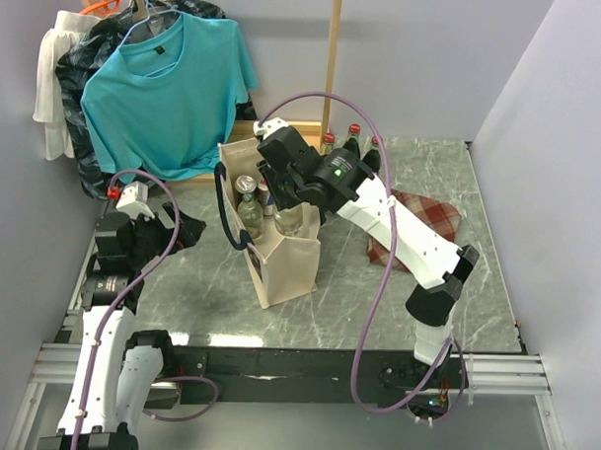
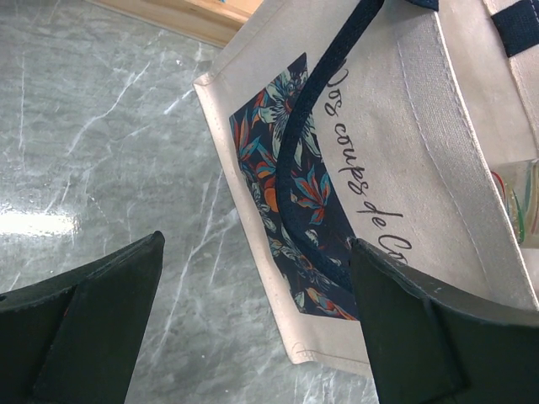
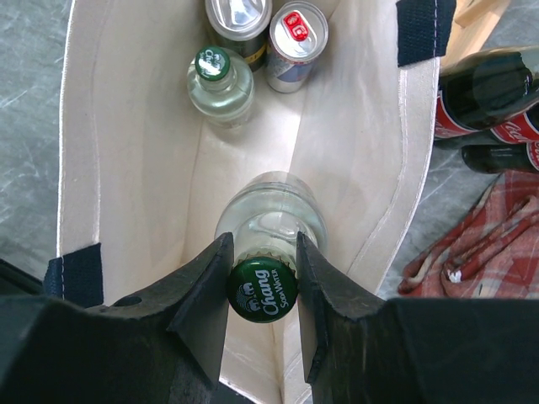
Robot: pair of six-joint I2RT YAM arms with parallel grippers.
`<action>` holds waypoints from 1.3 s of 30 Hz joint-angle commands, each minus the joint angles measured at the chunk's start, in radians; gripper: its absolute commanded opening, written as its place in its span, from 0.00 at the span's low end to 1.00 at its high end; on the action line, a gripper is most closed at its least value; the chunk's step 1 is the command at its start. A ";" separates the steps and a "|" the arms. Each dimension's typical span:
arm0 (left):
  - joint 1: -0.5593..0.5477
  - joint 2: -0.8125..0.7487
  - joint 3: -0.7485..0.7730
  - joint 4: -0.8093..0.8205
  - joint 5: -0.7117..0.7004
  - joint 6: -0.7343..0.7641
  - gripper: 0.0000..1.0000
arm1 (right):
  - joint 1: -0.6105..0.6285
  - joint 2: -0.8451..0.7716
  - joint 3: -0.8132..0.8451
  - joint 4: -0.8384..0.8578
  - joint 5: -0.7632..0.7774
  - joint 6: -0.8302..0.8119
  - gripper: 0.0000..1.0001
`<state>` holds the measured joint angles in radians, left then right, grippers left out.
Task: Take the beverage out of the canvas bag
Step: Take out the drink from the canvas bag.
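Clamping on one bottle: right gripper (image 3: 263,246) is closed narrow on the neck of the green-capped soda-water bottle (image 3: 263,293), just under the cap. The bottle stands upright inside the canvas bag (image 3: 126,168).

Count inside the bag:
- 2 clear glass bottles: the held one and a second bottle (image 3: 219,84)
- 2 cans: silver-topped can (image 3: 238,17) and red-tab can (image 3: 296,34), at the bag's far end

Left gripper (image 2: 253,244) has its jaws wide and holds nothing. It sits left of the bag.

Outside the bag, on its right: at least 2 dark cola bottles (image 3: 480,93) and 1 plaid cloth (image 3: 480,244).

The right wrist view and the top external view show the bag's contents. Only the left wrist view shows the floral patch (image 2: 278,168) and the script lettering on the bag's side.
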<state>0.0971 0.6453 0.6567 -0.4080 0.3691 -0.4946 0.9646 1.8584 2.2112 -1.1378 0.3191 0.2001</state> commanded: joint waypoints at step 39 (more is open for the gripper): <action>-0.007 0.020 0.017 0.032 0.014 -0.009 0.96 | 0.016 -0.211 0.099 0.173 0.193 -0.048 0.00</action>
<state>0.0944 0.6659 0.6567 -0.4080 0.3691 -0.4950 0.9756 1.7916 2.2738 -1.1229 0.4225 0.1585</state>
